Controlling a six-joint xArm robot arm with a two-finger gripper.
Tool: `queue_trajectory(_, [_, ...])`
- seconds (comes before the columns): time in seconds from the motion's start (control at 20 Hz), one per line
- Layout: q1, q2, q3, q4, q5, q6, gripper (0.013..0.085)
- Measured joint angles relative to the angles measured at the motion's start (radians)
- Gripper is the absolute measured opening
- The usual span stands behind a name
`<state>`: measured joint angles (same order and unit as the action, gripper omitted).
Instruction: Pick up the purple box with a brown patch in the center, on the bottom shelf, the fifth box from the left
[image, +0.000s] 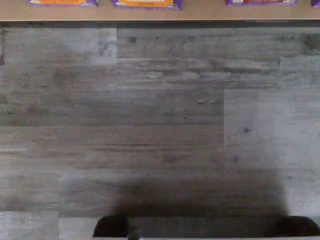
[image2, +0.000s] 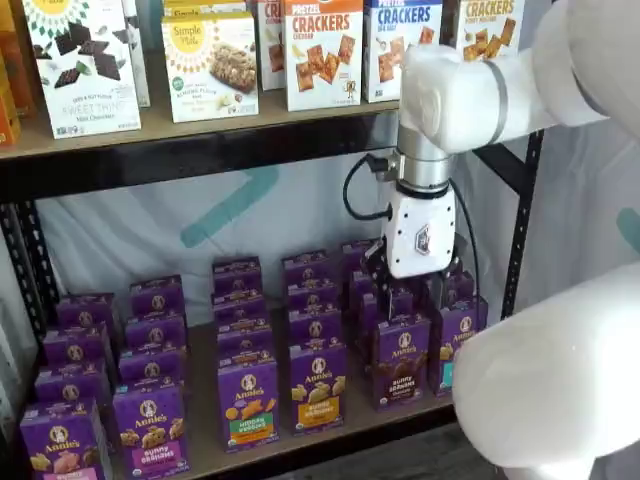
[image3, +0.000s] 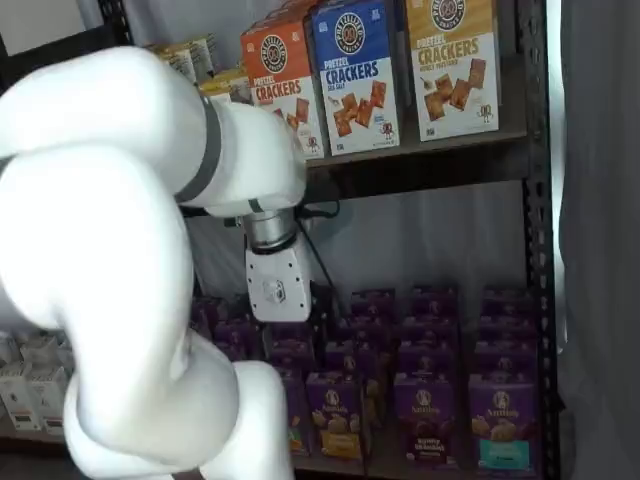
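The purple box (image2: 402, 358) with brown bunny cookies on its front stands in the front row of the bottom shelf (image2: 204, 452), right of a carton with an orange-yellow label. It also shows in a shelf view as the purple box (image3: 425, 420). My gripper (image2: 413, 292) hangs in front of the shelf, above that box and nearer the camera. Its two black fingers (image2: 379, 283) stand apart with nothing between them, so it is open. The wrist view shows grey plank floor and the shelf's tan edge (image: 200, 12) with the feet of several cartons.
Rows of purple cartons fill the bottom shelf, with a teal-patched carton (image2: 452, 350) right of the target. The upper level holds cracker boxes (image2: 322, 50). A black rack post (image2: 519, 210) stands at the right. The white arm (image3: 130, 300) blocks much of a shelf view.
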<state>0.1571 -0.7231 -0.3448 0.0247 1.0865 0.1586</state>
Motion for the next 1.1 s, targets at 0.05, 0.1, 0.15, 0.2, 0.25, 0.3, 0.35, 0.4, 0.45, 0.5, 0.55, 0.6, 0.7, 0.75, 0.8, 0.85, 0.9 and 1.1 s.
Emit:
queue_trajectory(0.05, [0.001,0.012,0.006,-0.008,-0.022,0.005,0.0850])
queue_trajectory(0.1, [0.003,0.024,0.012,-0.021,-0.045,0.013,0.0850])
queue_trajectory(0.15, [0.005,0.034,0.017,-0.036,-0.068,0.022,0.0850])
queue_trajectory(0.2, [0.002,0.043,0.025,-0.035,-0.095,0.018,0.0850])
queue_trajectory(0.25, [-0.003,0.057,0.031,-0.033,-0.120,0.013,0.0850])
queue_trajectory(0.3, [-0.005,0.073,0.032,-0.040,-0.138,0.016,0.0850])
queue_trajectory(0.35, [-0.007,0.091,0.033,-0.046,-0.155,0.018,0.0850])
queue_trajectory(0.4, [-0.009,0.108,0.034,-0.048,-0.171,0.017,0.0850])
queue_trajectory(0.45, [-0.013,0.126,0.035,-0.041,-0.189,0.009,0.0850])
queue_trajectory(0.5, [-0.016,0.145,0.035,-0.034,-0.206,0.002,0.0850])
queue_trajectory(0.55, [-0.018,0.164,0.036,-0.029,-0.224,-0.005,0.0850])
queue_trajectory(0.6, [-0.020,0.183,0.036,-0.024,-0.241,-0.009,0.0850])
queue_trajectory(0.7, [-0.024,0.226,0.037,-0.024,-0.290,-0.013,0.0850])
queue_trajectory(0.75, [-0.026,0.245,0.037,-0.030,-0.311,-0.012,0.0850])
queue_trajectory(0.8, [-0.027,0.263,0.036,-0.042,-0.332,-0.004,0.0850])
queue_trajectory(0.85, [-0.029,0.283,0.034,-0.057,-0.352,0.005,0.0850])
queue_trajectory(0.9, [-0.032,0.300,0.032,-0.070,-0.371,0.013,0.0850])
queue_trajectory(1.1, [-0.051,0.406,0.003,-0.128,-0.442,0.041,0.0850])
